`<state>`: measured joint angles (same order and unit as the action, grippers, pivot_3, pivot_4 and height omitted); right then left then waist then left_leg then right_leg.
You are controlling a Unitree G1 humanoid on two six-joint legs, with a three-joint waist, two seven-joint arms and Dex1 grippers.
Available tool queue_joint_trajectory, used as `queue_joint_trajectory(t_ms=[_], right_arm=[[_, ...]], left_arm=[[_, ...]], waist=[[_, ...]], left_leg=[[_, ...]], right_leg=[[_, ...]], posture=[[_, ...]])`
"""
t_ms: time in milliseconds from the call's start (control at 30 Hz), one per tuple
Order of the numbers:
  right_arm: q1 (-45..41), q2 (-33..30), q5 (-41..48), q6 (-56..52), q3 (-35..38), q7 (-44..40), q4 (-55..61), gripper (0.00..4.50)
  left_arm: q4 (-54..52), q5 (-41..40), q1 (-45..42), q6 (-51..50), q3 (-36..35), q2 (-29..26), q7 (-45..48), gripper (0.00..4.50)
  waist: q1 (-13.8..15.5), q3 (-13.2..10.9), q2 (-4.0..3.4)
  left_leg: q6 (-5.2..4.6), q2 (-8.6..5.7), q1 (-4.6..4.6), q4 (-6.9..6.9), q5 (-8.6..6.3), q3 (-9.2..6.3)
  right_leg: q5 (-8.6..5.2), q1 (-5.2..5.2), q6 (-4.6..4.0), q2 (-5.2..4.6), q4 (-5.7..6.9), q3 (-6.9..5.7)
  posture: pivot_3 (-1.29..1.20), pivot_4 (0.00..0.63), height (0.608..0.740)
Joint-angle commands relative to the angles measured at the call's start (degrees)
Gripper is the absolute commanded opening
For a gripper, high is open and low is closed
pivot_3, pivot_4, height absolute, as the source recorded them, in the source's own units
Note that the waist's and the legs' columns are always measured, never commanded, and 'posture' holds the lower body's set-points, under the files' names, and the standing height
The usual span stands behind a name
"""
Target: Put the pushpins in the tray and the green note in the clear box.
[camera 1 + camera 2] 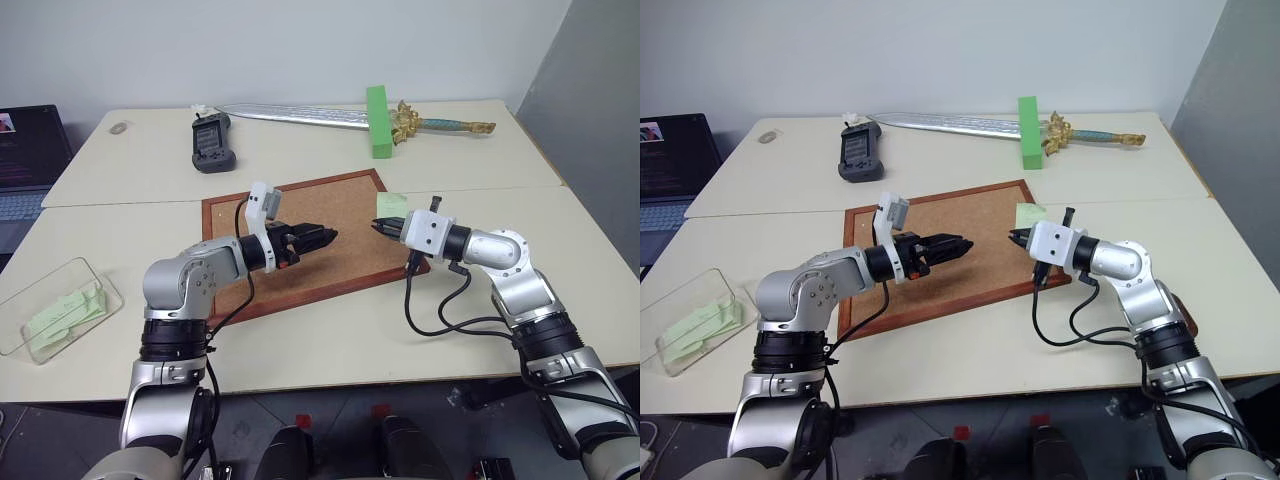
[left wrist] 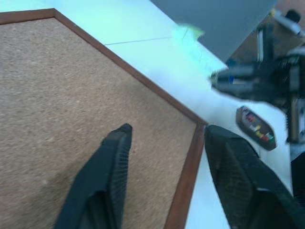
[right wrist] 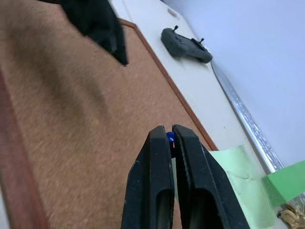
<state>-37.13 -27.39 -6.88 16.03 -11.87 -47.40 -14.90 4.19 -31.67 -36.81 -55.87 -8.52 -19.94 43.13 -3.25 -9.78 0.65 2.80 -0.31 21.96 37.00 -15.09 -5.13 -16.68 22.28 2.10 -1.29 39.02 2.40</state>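
One blue-headed pin [image 3: 170, 137] is sitting pinched in the right gripper [image 1: 379, 226] at frame centre over the corkboard [image 1: 350, 205], the left gripper [image 1: 328, 236] gaping empty, so the right should pass it to the left, with the note [image 1: 391, 203] lying just above.

The corkboard [image 1: 300, 240] is bare between the two grippers. The green block [image 1: 377, 121] and sword [image 1: 300, 117] sit far back.
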Motion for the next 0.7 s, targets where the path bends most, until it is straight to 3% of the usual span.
queue_joint_trajectory(t_ms=[33,233,700], right_arm=[[2.06,-1.8,-5.16,10.33,-1.17,4.46,4.66,0.0],[3.26,-2.8,-10.94,16.66,-2.22,9.32,8.51,0.0],[5.49,-2.46,-13.02,15.49,-3.8,11.12,14.15,0.0]], left_arm=[[1.81,-6.18,-3.53,-3.76,-5.96,3.99,-4.62,3.42],[4.44,-8.55,-4.85,-6.41,-5.77,5.76,-5.81,4.5],[7.31,-16.23,-9.49,-11.76,-6.39,6.81,-2.03,4.5]], waist=[[0.34,-0.01,0.03],[0.37,-0.07,0.13],[0.54,-0.11,0.2]], left_leg=[[0.0,0.0,0.0,0.0,0.0,-0.02],[0.21,-0.01,0.0,0.01,0.12,0.11],[0.25,-0.01,0.0,0.01,0.14,0.18]], right_leg=[[0.0,-0.01,0.0,-0.01,0.02,-0.01],[0.0,0.0,0.01,-0.02,-0.02,0.03],[0.0,-0.01,0.0,-0.02,-0.02,0.02]], posture=[[0.0,0.15,0.74],[0.0,0.15,0.74],[0.0,0.15,0.74]])
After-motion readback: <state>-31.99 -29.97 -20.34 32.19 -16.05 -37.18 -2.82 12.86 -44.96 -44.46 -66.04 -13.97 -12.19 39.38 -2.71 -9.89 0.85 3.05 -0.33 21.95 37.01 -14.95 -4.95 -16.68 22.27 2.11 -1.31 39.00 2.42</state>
